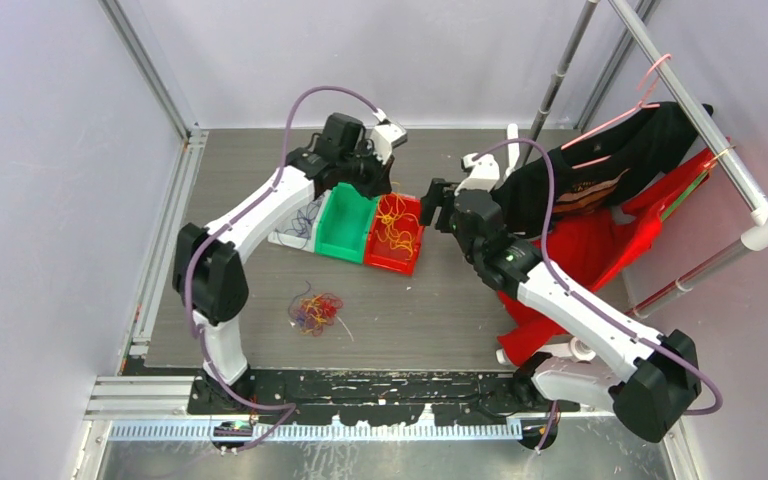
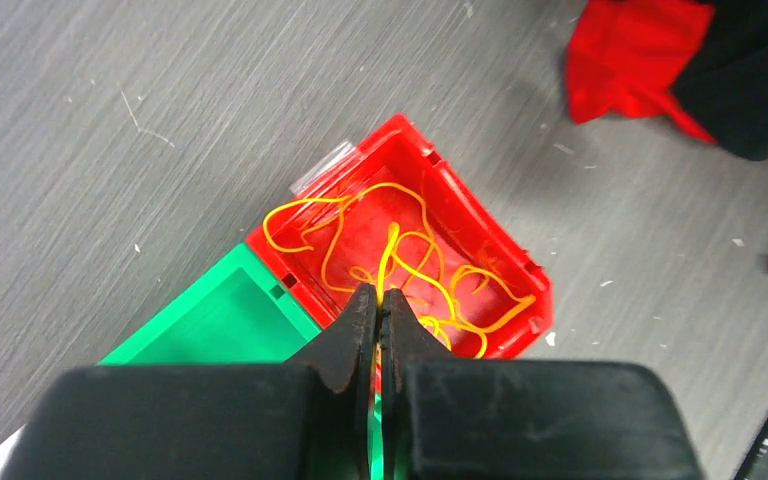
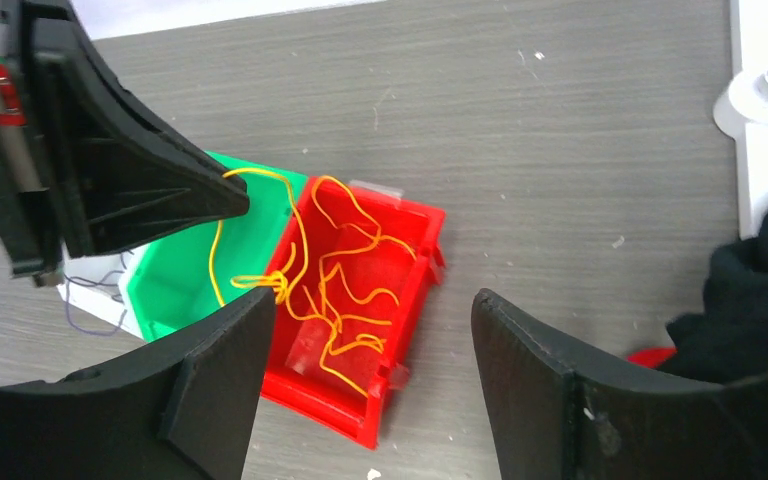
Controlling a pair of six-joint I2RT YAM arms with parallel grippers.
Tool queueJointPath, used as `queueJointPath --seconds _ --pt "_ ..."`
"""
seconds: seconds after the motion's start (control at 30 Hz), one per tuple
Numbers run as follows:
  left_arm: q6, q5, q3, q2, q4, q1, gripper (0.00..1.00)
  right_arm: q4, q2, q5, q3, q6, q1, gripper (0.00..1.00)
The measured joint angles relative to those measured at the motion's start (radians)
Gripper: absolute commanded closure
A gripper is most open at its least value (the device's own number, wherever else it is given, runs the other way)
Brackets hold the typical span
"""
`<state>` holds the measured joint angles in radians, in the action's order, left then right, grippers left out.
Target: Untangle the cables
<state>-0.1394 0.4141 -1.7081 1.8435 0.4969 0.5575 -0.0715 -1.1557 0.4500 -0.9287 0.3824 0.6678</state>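
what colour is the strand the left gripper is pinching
Orange-yellow. The strand pinched by the left gripper shows best in the left wrist view.

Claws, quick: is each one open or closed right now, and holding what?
Left claw: closed on a yellow cable.
Right claw: open, holding nothing.

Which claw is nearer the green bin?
Left. The left claw hangs near the seam between green bin and red bin, pinching a yellow strand. The right claw is open, beyond the red bin.
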Motion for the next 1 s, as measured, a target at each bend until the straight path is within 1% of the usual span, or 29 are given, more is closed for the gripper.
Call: queueJointPath --seconds 0.17,0.43,0.47,0.5,0.53,0.7,0.83,0.9,1.0 --pt "-0.023 -0.061 -0.005 0.085 -0.012 0.018 1.00 -0.059 0.051 0.023 0.040 0.025 -0.003 0.25" --pt "-0.030 -0.106 -0.005 0.173 -0.078 0.042 1.00 -0.090 0.059 0.029 0.042 0.041 -0.005 0.25" --pt "-0.030 -0.108 -0.005 0.179 -0.085 0.044 0.96 -0.090 0.059 0.028 0.042 0.041 -0.007 0.25" --pt "-0.029 -0.109 -0.005 0.184 -0.089 0.045 0.88 -0.091 0.059 0.027 0.042 0.041 -0.008 0.25" --pt "-0.029 -0.110 -0.005 0.189 -0.092 0.046 0.82 -0.093 0.059 0.026 0.042 0.042 -0.009 0.26" --pt "-0.026 -0.117 -0.005 0.195 -0.096 0.050 0.57 -0.120 0.053 -0.010 0.036 0.043 -0.015 0.26" --pt "-0.026 -0.116 -0.005 0.195 -0.076 0.049 0.45 -0.163 0.032 -0.056 0.010 0.042 -0.016 0.26" --pt "-0.025 -0.111 -0.005 0.193 -0.057 0.049 0.33 -0.184 0.027 -0.079 -0.006 0.043 -0.016 0.27" --pt "-0.026 -0.089 -0.007 0.184 0.001 0.049 0.12 -0.206 0.027 -0.109 -0.023 0.044 -0.016 0.29"
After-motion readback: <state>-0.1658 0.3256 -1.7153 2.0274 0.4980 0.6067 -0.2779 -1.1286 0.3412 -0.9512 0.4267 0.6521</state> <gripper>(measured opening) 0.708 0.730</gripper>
